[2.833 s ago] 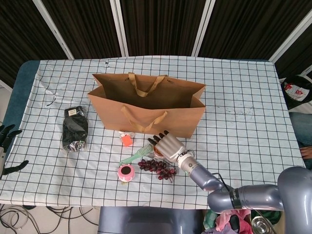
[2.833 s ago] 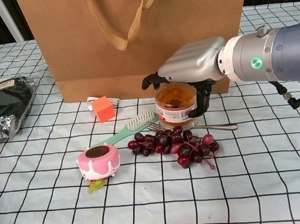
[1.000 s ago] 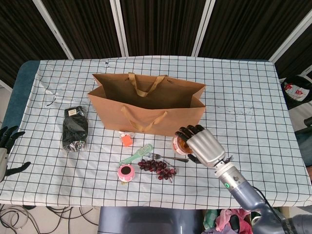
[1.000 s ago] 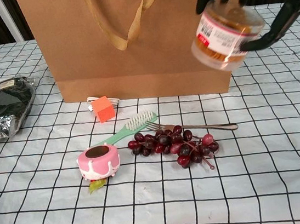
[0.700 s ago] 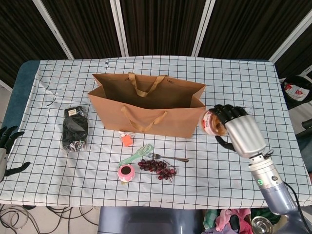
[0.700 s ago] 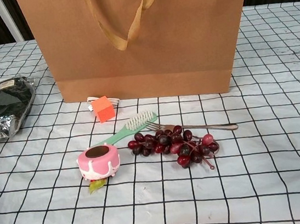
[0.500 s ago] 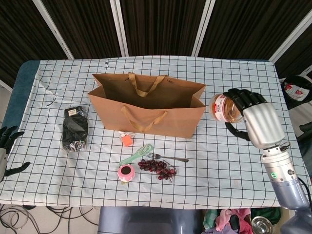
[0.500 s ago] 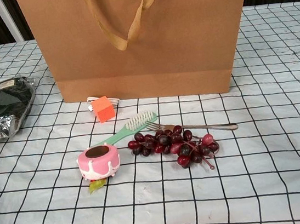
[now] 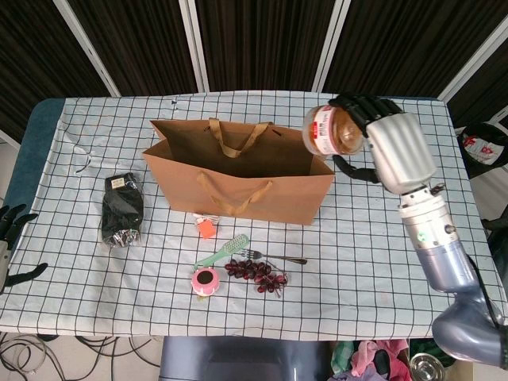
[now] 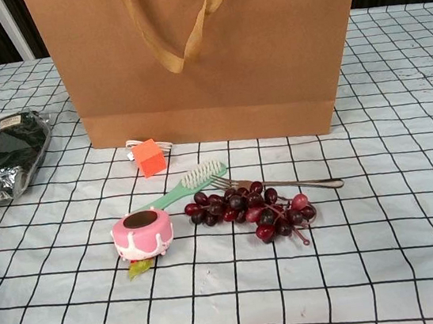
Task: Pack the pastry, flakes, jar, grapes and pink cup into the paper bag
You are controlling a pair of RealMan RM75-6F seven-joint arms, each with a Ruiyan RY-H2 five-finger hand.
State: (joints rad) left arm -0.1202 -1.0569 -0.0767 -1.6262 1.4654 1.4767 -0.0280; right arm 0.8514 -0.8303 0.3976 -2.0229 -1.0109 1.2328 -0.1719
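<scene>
Grapes (image 10: 251,209) and pink cup (image 10: 142,233) nearest, untouched on the cloth, left hand (image 9: 9,238) idle with fingers apart at the table's near-left edge. Further back, right hand (image 9: 381,143) clamped on jar (image 9: 333,131), tipped sideways, seemingly over the paper bag (image 9: 238,171) mouth's right end. Raised and carried bagward from beside the bag moments ago.

A staged robot test area is suggested by a bench (image 9: 397,238) draped in a black-gridded white cloth (image 9: 119,270), dark slatted panels (image 9: 262,40) at 12 o'clock, and loose cables (image 9: 48,349) seen at 7 o'clock.
</scene>
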